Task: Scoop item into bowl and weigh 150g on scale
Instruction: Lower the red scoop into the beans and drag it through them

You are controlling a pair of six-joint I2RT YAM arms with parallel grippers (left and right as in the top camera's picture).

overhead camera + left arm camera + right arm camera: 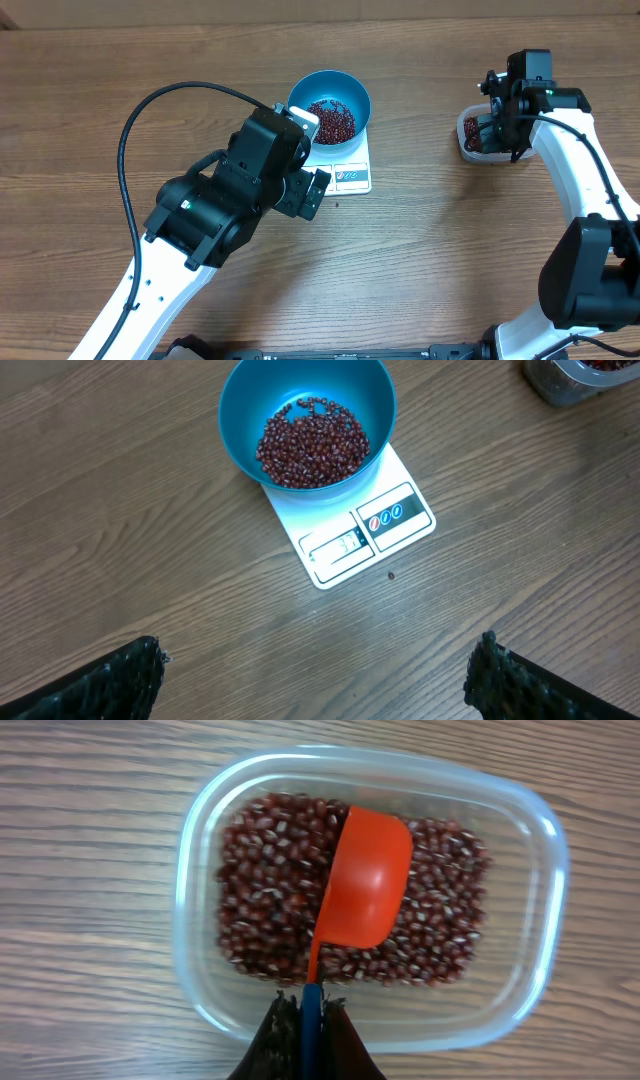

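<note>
A small white scale [395, 520] is sitting on a wooden table [120, 540], and everything here is placed relative to it. A round blue bowl [240, 410] is resting on top of the scale, covering most of its platform and leaving only the display edge showing. A loose heap of small dark red-brown beans [312, 445] is lying in the bottom of the bowl. A tiny dark speck [391, 574] is lying on the table just beside the scale's display edge.

The left gripper [318, 652] is hovering over the table near the scale, on its display side, with its jaws spread wide and gripping nothing.

Well apart from the scale, off to its right, a clear plastic tub [530, 920] is standing on the table with more of the same beans filling its floor. The right gripper [310, 1020] is hanging above the tub's near wall, its jaws pinched tight on the thin handle of a red scoop [365, 880]. The scoop's cup is lying over the beans inside the tub; whether it is carrying any cannot be told
</note>
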